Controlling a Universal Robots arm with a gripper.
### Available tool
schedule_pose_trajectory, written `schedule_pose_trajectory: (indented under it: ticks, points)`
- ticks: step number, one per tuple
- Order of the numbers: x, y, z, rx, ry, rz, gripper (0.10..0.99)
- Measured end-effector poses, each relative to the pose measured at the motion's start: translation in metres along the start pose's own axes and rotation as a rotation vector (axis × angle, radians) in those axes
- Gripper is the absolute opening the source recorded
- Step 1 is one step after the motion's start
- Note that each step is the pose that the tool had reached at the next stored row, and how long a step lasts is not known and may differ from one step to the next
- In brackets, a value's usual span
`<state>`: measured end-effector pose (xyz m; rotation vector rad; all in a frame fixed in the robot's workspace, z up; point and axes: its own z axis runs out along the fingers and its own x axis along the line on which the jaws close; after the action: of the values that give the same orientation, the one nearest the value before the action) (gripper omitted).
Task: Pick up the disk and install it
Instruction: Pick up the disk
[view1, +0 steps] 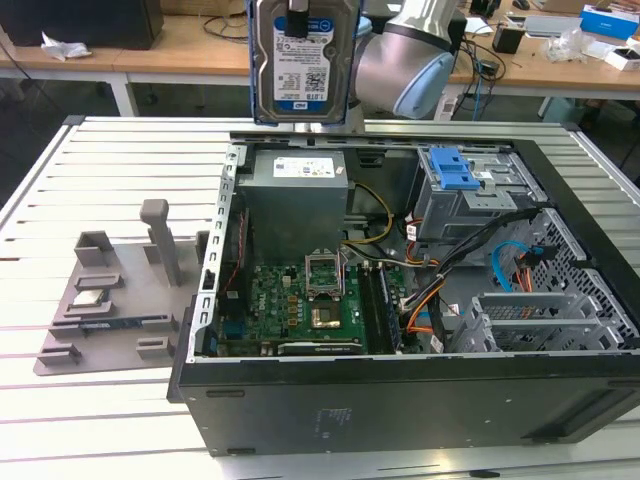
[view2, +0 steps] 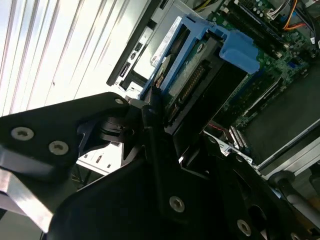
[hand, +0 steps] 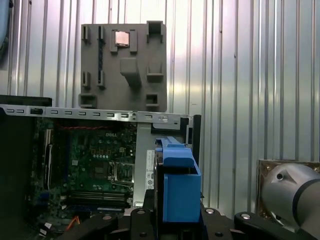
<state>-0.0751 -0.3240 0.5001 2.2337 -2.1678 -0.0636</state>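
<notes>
Currently, in the exterior view, the tool (view1: 297, 20) is closed on the top edge of the disk (view1: 303, 65), pinching it. The disk hangs upright in the air with its label side to the camera. It is above the far edge of the open computer case (view1: 400, 400) and does not touch it. The arm (view1: 405, 65) (grey, with a blue joint cap) is behind the disk, toward the exterior view's right. The case lies on its side on the slatted worktop (view1: 120, 160). Inside the case:
- a grey power supply (view1: 297, 200), just below the disk;
- a motherboard (view1: 300, 300), nearer the camera;
- a drive cage (view1: 470, 195) with a blue latch, toward the exterior view's right.

A grey fixture plate (view1: 110, 300) lies on the worktop beside the case, on the exterior view's left.

In the second wrist view, black fingers (view2: 150, 130) clamp one end of the disk (view2: 192, 75). A blue side rail (view2: 240, 50) runs along its edge, and its connector row is visible. The motherboard lies beyond it.

In the first wrist view, the disk (hand: 177, 187) is seen end-on, its blue rail between the black parts of the tool. Beyond it are the motherboard, the case wall and the fixture plate, which carries a small square part (hand: 121, 38) in one pocket.
</notes>
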Motion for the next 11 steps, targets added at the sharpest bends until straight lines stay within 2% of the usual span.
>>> schedule_pose_trajectory:
  ticks: [5, 7, 11]
  points:
    - [0.0005, -0.0152, -0.0008, 0.0, 0.0001, 0.0, 0.361]
    - [0.0007, -0.0248, -0.0012, 0.0, 0.0, 0.0, 0.361]
    - [0.0012, -0.0386, -0.0019, 0.0, 0.0, 0.0, 0.361]
